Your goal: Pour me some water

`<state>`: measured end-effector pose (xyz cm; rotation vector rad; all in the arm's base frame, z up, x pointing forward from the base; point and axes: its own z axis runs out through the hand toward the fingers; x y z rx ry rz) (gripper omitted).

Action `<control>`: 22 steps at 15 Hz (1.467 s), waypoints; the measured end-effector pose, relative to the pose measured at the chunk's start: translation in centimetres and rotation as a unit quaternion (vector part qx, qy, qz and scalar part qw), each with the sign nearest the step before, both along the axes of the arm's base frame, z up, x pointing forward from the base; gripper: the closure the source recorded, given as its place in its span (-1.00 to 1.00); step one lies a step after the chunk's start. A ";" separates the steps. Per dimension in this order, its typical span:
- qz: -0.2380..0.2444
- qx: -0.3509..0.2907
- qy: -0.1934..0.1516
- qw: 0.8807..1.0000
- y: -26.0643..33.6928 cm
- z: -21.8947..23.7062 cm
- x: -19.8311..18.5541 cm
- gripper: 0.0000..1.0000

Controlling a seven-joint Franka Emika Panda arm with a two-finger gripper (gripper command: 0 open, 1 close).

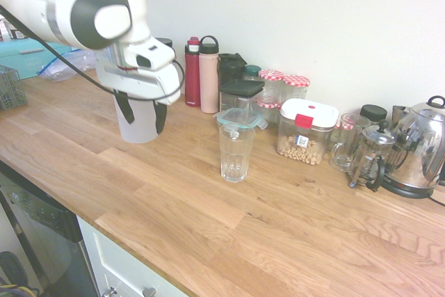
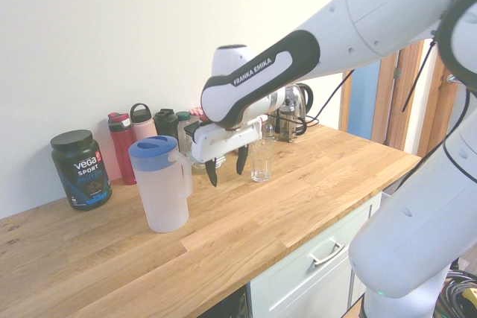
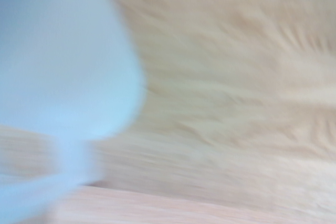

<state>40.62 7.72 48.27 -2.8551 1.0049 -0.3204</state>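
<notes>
White arm (image 2: 358,27), glossy rounded shells, dark grey joint bands and round caps. "FRANKA EMIKA" in white on one dark band. Black cable along it. Claw (image 2: 226,167): white body, two black fingers (image 1: 125,107).

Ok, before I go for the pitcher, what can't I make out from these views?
- Pitcher water level: frosted wall hides it in the second exterior view; the gripper covers most of it in the first.
- Pitcher handle: only a sliver shows in the second exterior view.
- Wrist view: motion-blurred, only a pale blue shape.
- Glass: whether it holds anything is unclear.
</notes>
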 end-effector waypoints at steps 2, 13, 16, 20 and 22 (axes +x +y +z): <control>0.039 0.001 -0.017 0.999 2.6 2.8 -1.3 -1.00; 0.114 -0.029 -0.071 0.991 8.8 0.3 1.8 1.00; 0.106 -0.025 -0.068 0.992 8.0 0.2 2.8 1.00; 0.107 -0.024 -0.062 0.992 7.6 -0.2 3.0 1.00; 0.112 -0.024 -0.059 0.992 8.1 -0.3 3.1 1.00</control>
